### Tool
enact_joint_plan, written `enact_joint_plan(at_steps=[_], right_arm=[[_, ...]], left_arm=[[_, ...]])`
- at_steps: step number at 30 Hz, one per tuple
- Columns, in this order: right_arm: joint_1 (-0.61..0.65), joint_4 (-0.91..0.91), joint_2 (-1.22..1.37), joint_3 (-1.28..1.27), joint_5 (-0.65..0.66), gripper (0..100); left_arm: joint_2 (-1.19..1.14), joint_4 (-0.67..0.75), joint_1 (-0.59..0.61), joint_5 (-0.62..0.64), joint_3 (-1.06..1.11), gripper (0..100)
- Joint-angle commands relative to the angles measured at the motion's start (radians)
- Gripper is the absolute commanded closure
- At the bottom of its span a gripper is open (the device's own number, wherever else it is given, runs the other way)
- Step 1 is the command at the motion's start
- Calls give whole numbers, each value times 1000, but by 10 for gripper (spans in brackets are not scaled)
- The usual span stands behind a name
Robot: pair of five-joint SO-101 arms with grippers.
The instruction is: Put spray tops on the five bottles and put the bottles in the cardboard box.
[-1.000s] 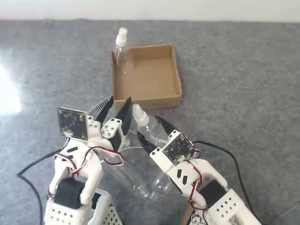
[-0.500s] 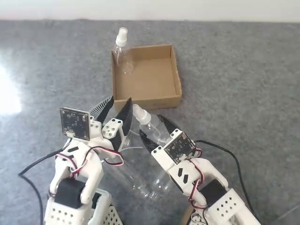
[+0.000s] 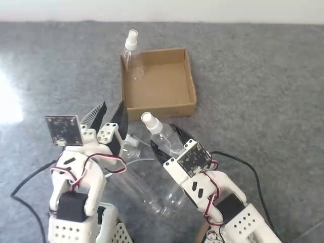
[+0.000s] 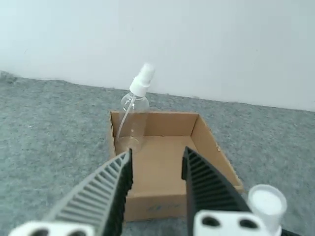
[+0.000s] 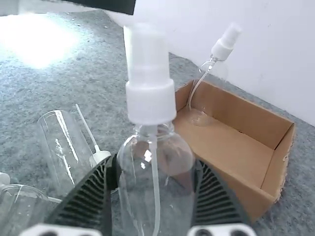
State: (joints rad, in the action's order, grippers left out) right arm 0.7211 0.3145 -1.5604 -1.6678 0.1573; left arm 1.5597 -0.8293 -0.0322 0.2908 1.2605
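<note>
My right gripper [image 3: 165, 139] [image 5: 152, 199] is shut on a clear bottle [image 3: 163, 135] [image 5: 153, 164] that stands upright with a white spray top [image 3: 150, 121] [image 5: 147, 86] on it. To its left my left gripper [image 3: 111, 109] [image 4: 155, 172] hangs open with nothing between its fingers, pointed at the cardboard box [image 3: 188, 83] [image 4: 162, 167]. A second capped bottle [image 3: 132, 55] [image 4: 134, 110] [image 5: 216, 61] stands in the box's far left corner. The held bottle's spray top [image 4: 267, 204] sits beside my left gripper's finger.
Several clear bottles without tops lie on the grey table between the arm bases [image 3: 147, 187], one [image 3: 130, 146] just under the left gripper. An open bottle [image 5: 64, 142] lies with a loose spray top and tube [image 5: 98, 156] beside it. Most of the box floor is bare.
My left gripper has pulled left and away from the held bottle's spray top, uncovering a topless bottle beneath it. The right gripper keeps its hold, nearly still.
</note>
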Motion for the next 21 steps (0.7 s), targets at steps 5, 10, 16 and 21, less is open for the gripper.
enact_joint_plan(at_steps=[5, 10, 16, 21], right_arm=[[-13, -30, -19, -11, -11, 970], [-13, -30, -19, -3, -155, 970], [-10, -33, -19, -2, -218, 970], [-5, -88, -19, -12, -222, 970]], left_arm=[[9, 81, 20, 18, -41, 848], [9, 77, 49, 106, 7, 844], [9, 72, 41, 98, 19, 844], [9, 77, 40, 98, 33, 844]])
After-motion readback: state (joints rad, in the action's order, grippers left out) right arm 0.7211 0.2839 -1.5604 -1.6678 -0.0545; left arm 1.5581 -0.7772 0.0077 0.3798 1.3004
